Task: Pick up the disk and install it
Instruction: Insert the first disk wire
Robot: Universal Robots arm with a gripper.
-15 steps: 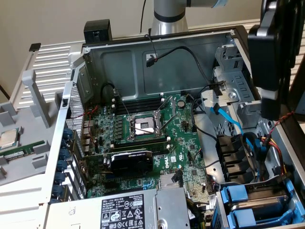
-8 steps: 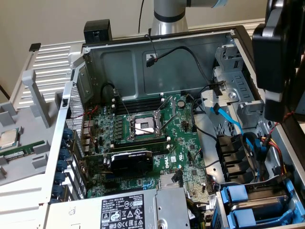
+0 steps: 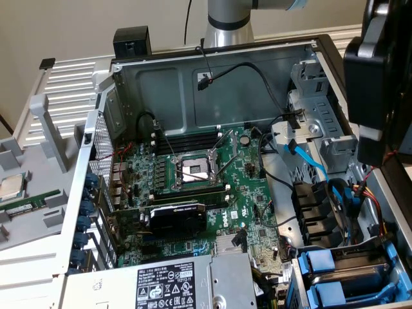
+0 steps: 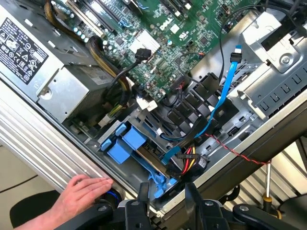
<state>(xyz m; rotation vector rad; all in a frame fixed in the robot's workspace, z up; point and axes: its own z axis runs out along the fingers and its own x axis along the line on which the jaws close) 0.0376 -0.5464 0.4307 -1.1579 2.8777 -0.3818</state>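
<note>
Gripper (image 4: 166, 191) (jaws apart), abv disk (image 4: 127, 143)

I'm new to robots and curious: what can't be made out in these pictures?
1. Wrist view: the blue disk carriers sit slotted in their bay, faces hidden, so no label can be read.
2. Wrist view: beyond the hand, the person is cut off by the picture's edge.
3. Exterior view: the power supply is cut off by the bottom edge.

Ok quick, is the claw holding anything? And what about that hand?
The claw is open, holding nothing.
The person's hand rests on a black, blue-lit knob beside the computer case.
</note>
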